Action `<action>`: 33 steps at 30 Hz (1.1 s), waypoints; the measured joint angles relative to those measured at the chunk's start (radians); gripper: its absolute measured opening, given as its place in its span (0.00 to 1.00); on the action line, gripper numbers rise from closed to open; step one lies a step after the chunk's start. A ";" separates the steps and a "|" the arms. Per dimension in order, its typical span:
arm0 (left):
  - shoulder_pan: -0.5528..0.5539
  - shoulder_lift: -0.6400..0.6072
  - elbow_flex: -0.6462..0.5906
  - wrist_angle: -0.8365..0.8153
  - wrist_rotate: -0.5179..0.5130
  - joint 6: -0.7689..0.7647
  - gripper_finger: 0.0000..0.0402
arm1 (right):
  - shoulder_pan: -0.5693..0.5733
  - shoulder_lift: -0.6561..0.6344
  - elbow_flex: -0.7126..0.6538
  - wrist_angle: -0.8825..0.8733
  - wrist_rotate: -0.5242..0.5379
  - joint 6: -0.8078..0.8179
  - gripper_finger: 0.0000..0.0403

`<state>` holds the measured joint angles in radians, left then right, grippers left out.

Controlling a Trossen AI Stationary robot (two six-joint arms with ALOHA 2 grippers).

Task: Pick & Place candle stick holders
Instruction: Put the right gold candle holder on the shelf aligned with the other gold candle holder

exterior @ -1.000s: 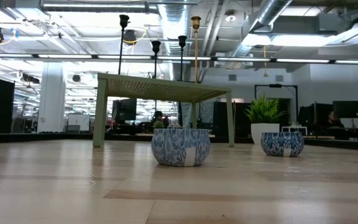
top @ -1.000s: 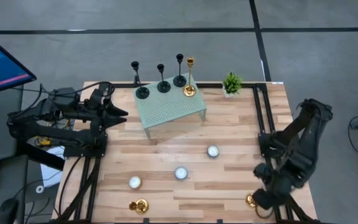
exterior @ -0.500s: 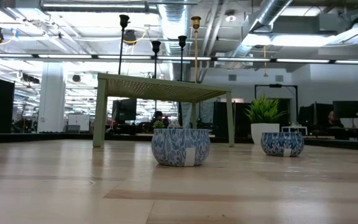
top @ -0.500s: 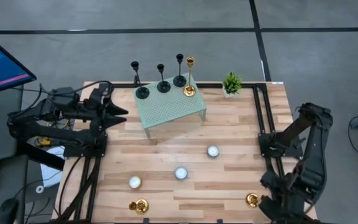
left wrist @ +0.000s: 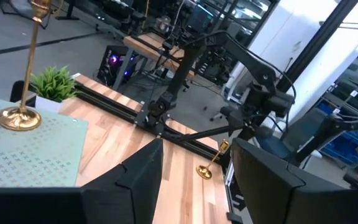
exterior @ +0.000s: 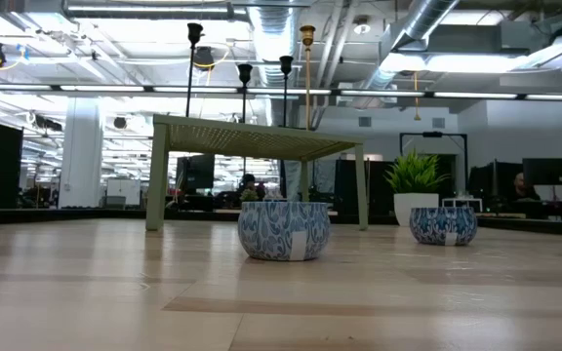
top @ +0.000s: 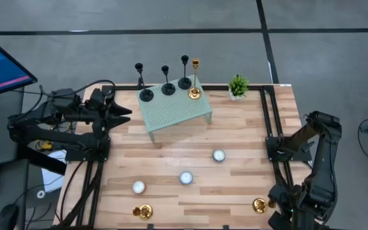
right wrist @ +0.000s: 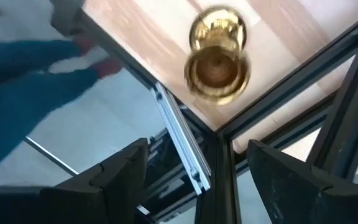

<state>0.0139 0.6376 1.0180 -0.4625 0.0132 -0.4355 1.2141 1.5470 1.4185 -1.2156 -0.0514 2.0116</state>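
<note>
A small pale-green perforated metal stand (top: pixel 174 114) sat toward the far side of the light wooden table (top: pixel 171 163), and everything else lay around it. On its far edge stood three slim black candle stick holders (top: pixel 166 83) with disc bases in a row, and at the end of that row the tall shiny gold holder (top: pixel 195 82); a small green potted plant (top: pixel 237 86) stood on the table just beside the stand's gold-holder end. Between the stand and the near edge lay three round white tealight candles (top: pixel 186 177), well apart from one another, with nothing crowding them. One slim-stemmed gold holder (top: pixel 144 211) sat by the near edge below the stand, another (top: pixel 259 205) at the near right corner. The left gripper (top: pixel 121 115) hung just beside the stand's left end, its fingers (left wrist: pixel 138 177) parted and empty. The right gripper (right wrist: pixel 197 177) hovered off the near right corner beside the gold holder there, fingers spread wide and holding nothing. The low view alone showed the tealights' blue-patterned tins (exterior: pixel 283 230) and the stand's legs; the right wrist view alone looked down into the corner holder's cup (right wrist: pixel 218 55), standing upright at the table edge.
</note>
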 joint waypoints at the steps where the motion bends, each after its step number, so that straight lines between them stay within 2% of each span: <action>1: 0.000 0.000 0.000 0.001 -0.002 -0.002 0.48 | 0.005 0.012 0.000 0.005 -0.003 -0.002 0.66; 6: 0.000 0.000 0.000 0.011 -0.002 -0.019 0.47 | 0.002 0.054 0.000 -0.009 0.011 -0.006 0.66; 19: 0.000 0.000 0.000 0.029 -0.029 -0.019 0.47 | -0.011 0.142 0.000 -0.081 0.135 -0.005 0.66; 33: 0.000 0.000 0.000 0.045 -0.036 -0.019 0.47 | -0.019 0.210 0.000 -0.094 0.146 -0.003 0.66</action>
<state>0.0139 0.6376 1.0180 -0.4179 -0.0227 -0.4541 1.1956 1.7567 1.4181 -1.3095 0.0946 2.0086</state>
